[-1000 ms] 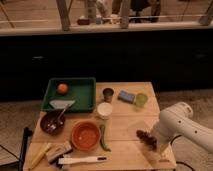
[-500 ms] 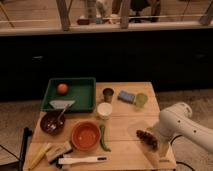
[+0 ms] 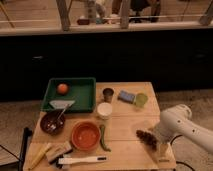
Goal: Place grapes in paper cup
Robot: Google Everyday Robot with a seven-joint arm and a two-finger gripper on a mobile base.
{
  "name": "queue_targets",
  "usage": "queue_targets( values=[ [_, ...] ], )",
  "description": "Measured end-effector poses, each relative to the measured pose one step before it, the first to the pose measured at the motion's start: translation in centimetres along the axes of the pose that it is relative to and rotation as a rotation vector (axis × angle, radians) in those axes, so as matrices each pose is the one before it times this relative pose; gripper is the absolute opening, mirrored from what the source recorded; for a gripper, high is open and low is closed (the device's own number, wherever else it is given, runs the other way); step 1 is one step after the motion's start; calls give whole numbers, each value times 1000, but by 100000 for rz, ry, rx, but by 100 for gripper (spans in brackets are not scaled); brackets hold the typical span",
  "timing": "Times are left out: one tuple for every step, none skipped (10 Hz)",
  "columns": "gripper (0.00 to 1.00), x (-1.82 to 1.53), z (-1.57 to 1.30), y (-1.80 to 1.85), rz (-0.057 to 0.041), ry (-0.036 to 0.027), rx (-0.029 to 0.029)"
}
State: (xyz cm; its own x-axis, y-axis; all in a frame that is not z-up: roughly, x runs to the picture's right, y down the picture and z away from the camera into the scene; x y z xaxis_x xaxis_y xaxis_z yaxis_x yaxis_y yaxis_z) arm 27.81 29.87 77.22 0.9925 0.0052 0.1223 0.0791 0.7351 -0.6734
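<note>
Found the gripper (image 3: pixel 156 142) low at the tabletop's (image 3: pixel 125 131) right edge, just beside the grapes (image 3: pixel 146 136) lying there, well apart from the paper cup (image 3: pixel 104 110). The jaws were wide open.

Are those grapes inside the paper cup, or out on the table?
Out. The grapes lie on the table near its right edge, next to the claw, well apart from the white paper cup.
</note>
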Motion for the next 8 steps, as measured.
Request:
queue_targets(
  values=[
    [62, -113, 887, -154, 1269, -83, -1389],
    [53, 37, 213, -16, 1010, -90, -752],
    [44, -96, 47, -50, 946, -129, -807],
    [32, -170, -29, -84, 66, -64, -288],
    [23, -1, -95, 43, -34, 3, -102],
    [13, -34, -90, -2, -121, 11, -37],
    [5, 19, -60, 1, 9, 30, 8],
    [0, 25, 59, 122, -25, 46, -317]
  ],
)
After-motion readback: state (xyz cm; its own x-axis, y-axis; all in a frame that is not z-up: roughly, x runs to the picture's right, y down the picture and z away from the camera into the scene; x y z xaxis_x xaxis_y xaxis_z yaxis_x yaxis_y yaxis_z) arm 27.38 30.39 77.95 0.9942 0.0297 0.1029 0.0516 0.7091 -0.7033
